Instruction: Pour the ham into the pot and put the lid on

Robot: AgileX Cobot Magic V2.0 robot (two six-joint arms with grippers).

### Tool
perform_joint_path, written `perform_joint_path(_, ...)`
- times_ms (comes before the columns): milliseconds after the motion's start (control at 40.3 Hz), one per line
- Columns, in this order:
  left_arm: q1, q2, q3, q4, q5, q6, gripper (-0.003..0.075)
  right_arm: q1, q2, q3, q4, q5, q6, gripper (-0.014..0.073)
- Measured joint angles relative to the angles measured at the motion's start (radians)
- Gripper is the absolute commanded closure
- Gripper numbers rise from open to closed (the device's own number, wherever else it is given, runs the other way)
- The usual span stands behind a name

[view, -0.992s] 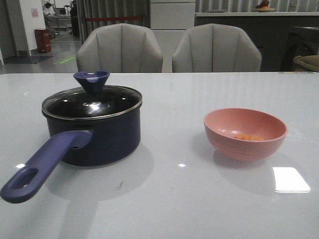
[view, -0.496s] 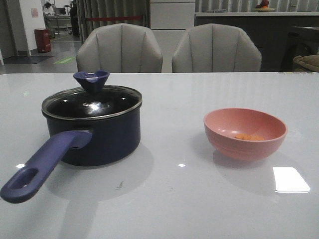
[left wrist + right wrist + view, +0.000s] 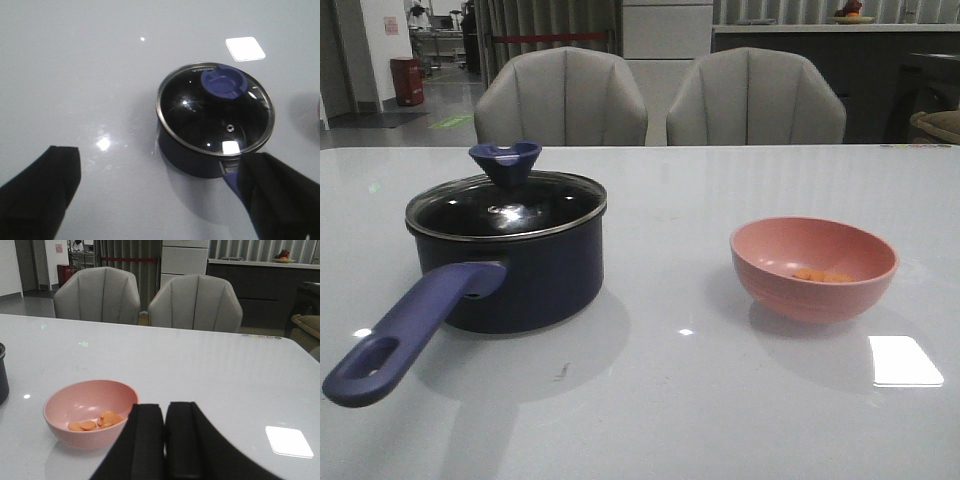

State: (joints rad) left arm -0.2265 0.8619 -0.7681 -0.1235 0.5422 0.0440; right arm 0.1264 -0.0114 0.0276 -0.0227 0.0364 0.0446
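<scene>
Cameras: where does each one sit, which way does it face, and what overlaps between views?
Front view: low, facing forward over the table; lidded pot left, pink bowl right; no robot parts visible.
Left wrist view: above, looking down on the lid; left gripper open, fingers wide apart.
Right wrist view: low, facing the chairs over the bowl of ham; right gripper shut.
Shared: pot in front and left wrist; bowl in front and right wrist.

Left gripper (image 3: 165, 192) hanging above the table, black fingers (image 3: 37, 190) spread wide apart and holding nothing, right gripper (image 3: 165, 437) low over the table, fingers pressed together, empty, neither arm visible in the front view
</scene>
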Motion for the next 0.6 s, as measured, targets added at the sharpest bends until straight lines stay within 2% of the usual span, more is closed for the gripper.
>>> perform_joint_path(397,-0.142,0.508,-0.386,-0.056,0.116,-0.044,0.0065,0.0,0.0,0.0,0.0,0.0,0.0,0.0434)
perform_joint_path(595,-0.221,0.713,-0.591,0.076,0.217,-0.207,0.0065,0.0,0.0,0.0,0.0,0.0,0.0,0.0434)
